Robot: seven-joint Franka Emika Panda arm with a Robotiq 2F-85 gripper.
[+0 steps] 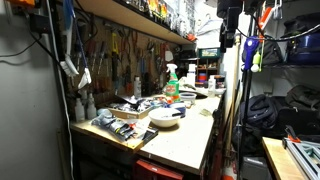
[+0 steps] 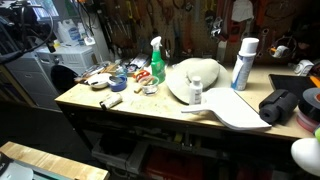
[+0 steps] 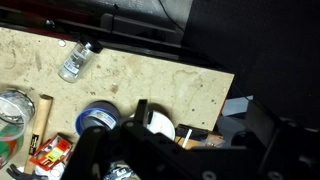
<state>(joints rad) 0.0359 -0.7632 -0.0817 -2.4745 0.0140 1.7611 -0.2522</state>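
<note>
In my wrist view the bench (image 3: 190, 85) is flat, speckled chipboard. At its left edge sits a clear round tub (image 3: 10, 108), with a wooden handle (image 3: 42, 115) beside it and a small clear bottle (image 3: 75, 62) lying farther up. A blue tape roll (image 3: 97, 118) and a white bowl (image 3: 158, 122) lie just above my claw (image 3: 150, 160), which is a dark blur, so I cannot tell its gap.

I can't make out any readable text from here. The label on the green plastic spray bottle (image 2: 157, 64), the print on the tall white aerosol can (image 2: 243, 64) and the red-and-yellow packet (image 3: 49, 155) are all too blurred.
</note>
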